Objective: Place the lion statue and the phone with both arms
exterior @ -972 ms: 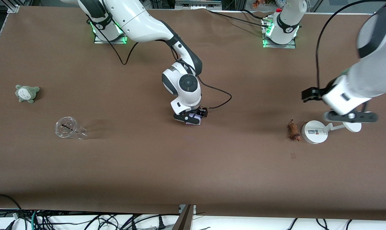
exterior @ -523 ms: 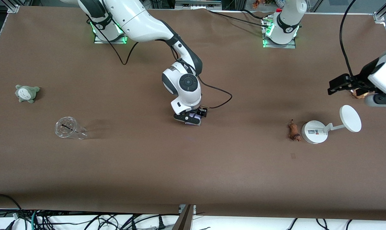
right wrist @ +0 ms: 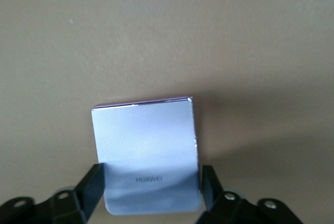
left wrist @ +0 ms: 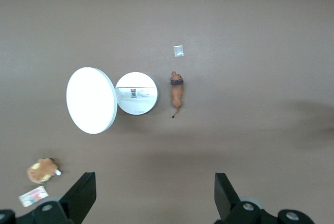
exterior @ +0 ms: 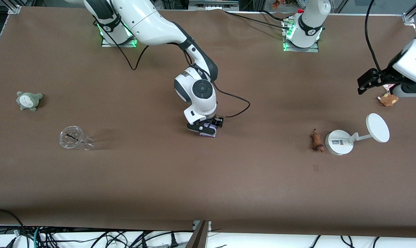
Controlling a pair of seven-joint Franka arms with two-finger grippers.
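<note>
A brown table carries everything here. At the right arm's end sits a grey-green plush, and nearer the front camera a clear cup stands upright. At mid-table lies the phone. Toward the left arm's end the lion lies just beside a white stand, apart from it, with a small scrap a little nearer the camera. A brown plush with a card tag rests near the table's edge.

A robotics lab: two white arms bolted at twelve o'clock on a brown-covered desk, aluminium framing at the corners, loose cables tangled along six o'clock.
</note>
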